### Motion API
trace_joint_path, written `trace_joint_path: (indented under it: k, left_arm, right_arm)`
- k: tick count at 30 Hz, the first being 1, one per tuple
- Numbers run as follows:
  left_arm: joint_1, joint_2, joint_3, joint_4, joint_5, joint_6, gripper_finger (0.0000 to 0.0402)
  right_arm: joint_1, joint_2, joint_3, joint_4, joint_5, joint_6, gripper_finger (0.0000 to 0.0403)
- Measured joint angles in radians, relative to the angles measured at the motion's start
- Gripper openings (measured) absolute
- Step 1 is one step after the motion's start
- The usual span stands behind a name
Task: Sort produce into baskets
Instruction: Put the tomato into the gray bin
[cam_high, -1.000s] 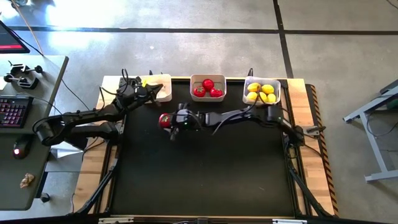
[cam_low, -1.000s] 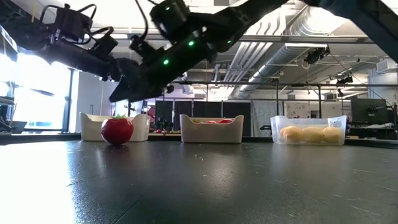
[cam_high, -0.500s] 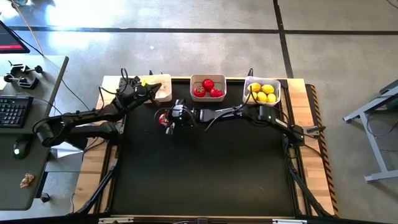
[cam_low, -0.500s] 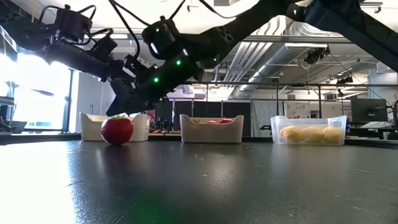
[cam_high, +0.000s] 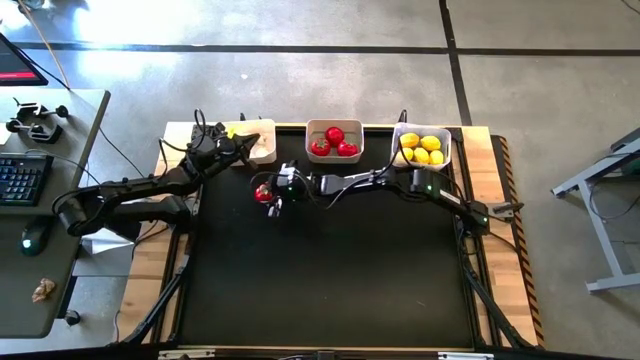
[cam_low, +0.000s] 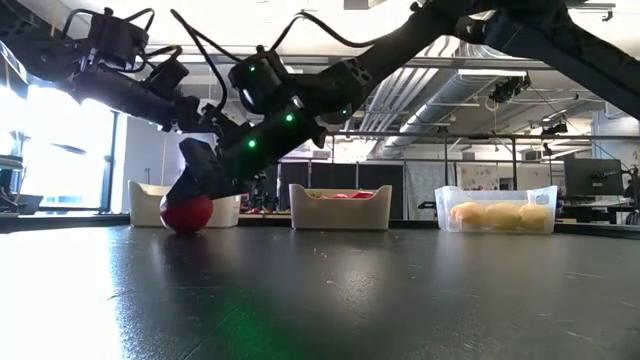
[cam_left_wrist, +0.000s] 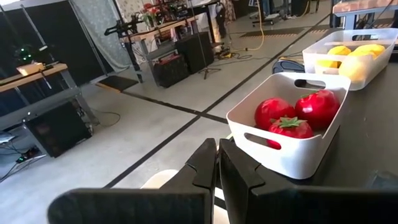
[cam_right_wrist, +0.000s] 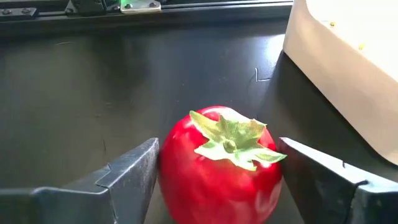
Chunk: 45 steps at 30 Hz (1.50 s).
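Tomato (cam_right_wrist: 221, 168) upright on counter (cam_right_wrist: 93, 99), frame centre, between right gripper (cam_right_wrist: 217, 177) jaws, closed, gripping it; left gripper (cam_left_wrist: 217, 163) clenched.

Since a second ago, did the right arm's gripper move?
Yes. The right gripper slid left and lowered, toward the white bin, and its jaws are now closed on the sides of the tomato.

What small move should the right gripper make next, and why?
Probably lift: the right gripper has its fingers closed on the tomato, which sits on the mat. The middle basket already holds tomatoes. The left gripper waits, shut.
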Motion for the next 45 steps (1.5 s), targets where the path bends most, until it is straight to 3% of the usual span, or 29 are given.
trace_joint_path:
  k: [9, 15, 18, 24, 29, 36, 45]
  left_arm:
    - [0.001, 0.000, 0.000, 0.000, -0.001, -0.004, 0.0007]
    - [0.001, 0.000, 0.000, -0.009, -0.003, 0.001, 0.0007]
    - [0.001, 0.000, 0.000, -0.012, -0.003, 0.001, 0.0007]
    - [0.001, 0.000, 0.000, -0.017, -0.006, 0.000, 0.0007]
    - [0.001, 0.000, 0.000, -0.018, -0.008, 0.000, 0.0007]
    - [0.001, 0.000, 0.000, -0.022, -0.010, 0.000, 0.0007]
    - [0.001, 0.000, 0.000, -0.022, -0.010, 0.000, 0.0007]
  right_arm:
    - [-0.001, -0.006, 0.002, -0.041, -0.004, 0.014, 0.0260]
    - [0.000, -0.068, -0.004, -0.148, -0.006, 0.000, 0.0250]
    - [0.000, -0.125, -0.005, -0.220, 0.055, -0.022, 0.0249]
    - [-0.012, -0.264, -0.003, -0.396, 0.291, -0.082, 0.0248]
    - [-0.087, -0.349, -0.002, -0.519, 0.405, -0.078, 0.0248]
    - [-0.230, -0.324, -0.004, -0.567, 0.413, -0.002, 0.0248]
    - [-0.302, -0.253, -0.003, -0.513, 0.394, -0.003, 0.0248]
